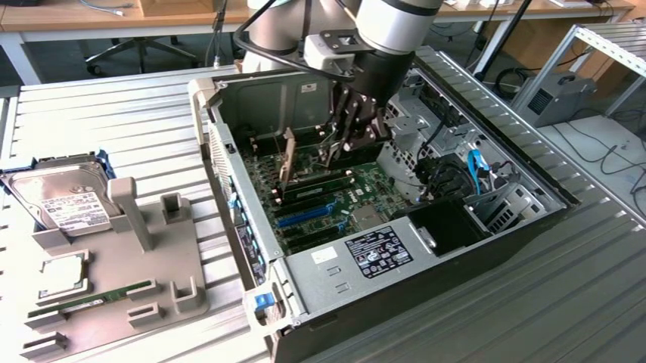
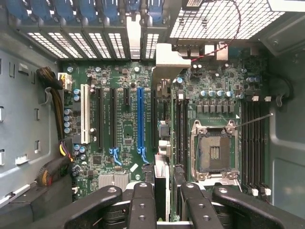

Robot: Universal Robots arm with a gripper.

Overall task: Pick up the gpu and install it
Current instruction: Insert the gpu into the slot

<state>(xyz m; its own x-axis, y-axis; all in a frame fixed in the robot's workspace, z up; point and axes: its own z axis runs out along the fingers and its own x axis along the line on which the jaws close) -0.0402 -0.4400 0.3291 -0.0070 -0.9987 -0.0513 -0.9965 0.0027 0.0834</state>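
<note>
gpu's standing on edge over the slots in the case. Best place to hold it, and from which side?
Take the gpu by its top long edge, from straight above, one finger on each flat face. It is thin and stands on edge, with its bracket toward the rear slots, and board parts crowd both sides lower down. The gripper straddles it that way.

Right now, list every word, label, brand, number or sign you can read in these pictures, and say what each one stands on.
No text here can be read with certainty.
Black label on the power supply: white print and symbols, too small to read.
White sticker on the hard drive: lines of print, blurred.
Small white label on the case's metal frame: unreadable.
Motherboard: white markings beside the slots, too fine to read.
</note>
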